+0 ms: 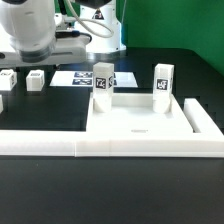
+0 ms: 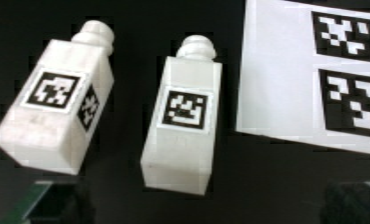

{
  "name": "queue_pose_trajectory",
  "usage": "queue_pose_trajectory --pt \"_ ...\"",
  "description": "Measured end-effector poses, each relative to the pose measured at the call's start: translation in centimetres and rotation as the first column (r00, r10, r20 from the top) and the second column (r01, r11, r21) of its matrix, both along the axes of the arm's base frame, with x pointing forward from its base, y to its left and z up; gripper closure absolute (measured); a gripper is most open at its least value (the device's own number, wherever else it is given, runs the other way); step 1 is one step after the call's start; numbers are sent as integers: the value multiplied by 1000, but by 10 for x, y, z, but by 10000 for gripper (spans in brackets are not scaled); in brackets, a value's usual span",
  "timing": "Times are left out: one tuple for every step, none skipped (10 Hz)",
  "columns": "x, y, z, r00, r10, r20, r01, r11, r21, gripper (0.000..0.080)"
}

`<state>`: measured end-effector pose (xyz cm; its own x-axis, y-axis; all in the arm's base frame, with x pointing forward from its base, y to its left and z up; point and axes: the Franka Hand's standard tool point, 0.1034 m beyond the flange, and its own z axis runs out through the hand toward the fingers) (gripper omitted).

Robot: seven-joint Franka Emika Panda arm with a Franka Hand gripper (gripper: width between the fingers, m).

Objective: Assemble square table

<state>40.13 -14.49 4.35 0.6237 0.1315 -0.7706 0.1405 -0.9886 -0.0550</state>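
Exterior view: square table slab (image 1: 135, 122) flat on black table (image 1: 40, 190), tucked inside low white wall (image 1: 60, 148), which runs along near edge and up exterior view's right. Two upright legs (image 1: 103, 85) (image 1: 163, 82) stand on slab's far side. Loose legs (image 1: 36, 80) (image 1: 8, 82) at exterior view's left, below arm (image 1: 25, 30); third cut by frame edge. Marker board (image 1: 78, 77) behind slab, partly hidden.

Wrist view: two loose legs (image 2: 66, 100) (image 2: 185, 110) lie side by side, not touching. Marker board (image 2: 280, 80) just beside, cropped. Gripper (image 2: 200, 208): only fingertips (image 2: 49, 205) show, wide apart, nothing between.
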Motion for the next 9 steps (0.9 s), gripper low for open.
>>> queue_pose_trajectory --pt "0 0 0 1000 1 0 -1 1000 1 151" --pt "0 0 0 1000 1 0 -1 1000 1 150" --pt "0 1 0 1000 1 0 -1 1000 2 150" --pt "-3 2 -2 1000 -21 -12 21 1000 6 150" --pt "-13 -1 -11 995 -84 -59 84 996 11 151" --pt "-19 -5 -17 991 -101 -87 102 995 0 151" --pt "-25 -5 -22 989 -107 -104 107 994 -5 151" --pt "-31 -3 -27 986 -111 -123 110 994 -15 151" --pt "-34 -1 -30 987 -99 -128 99 995 -13 150"
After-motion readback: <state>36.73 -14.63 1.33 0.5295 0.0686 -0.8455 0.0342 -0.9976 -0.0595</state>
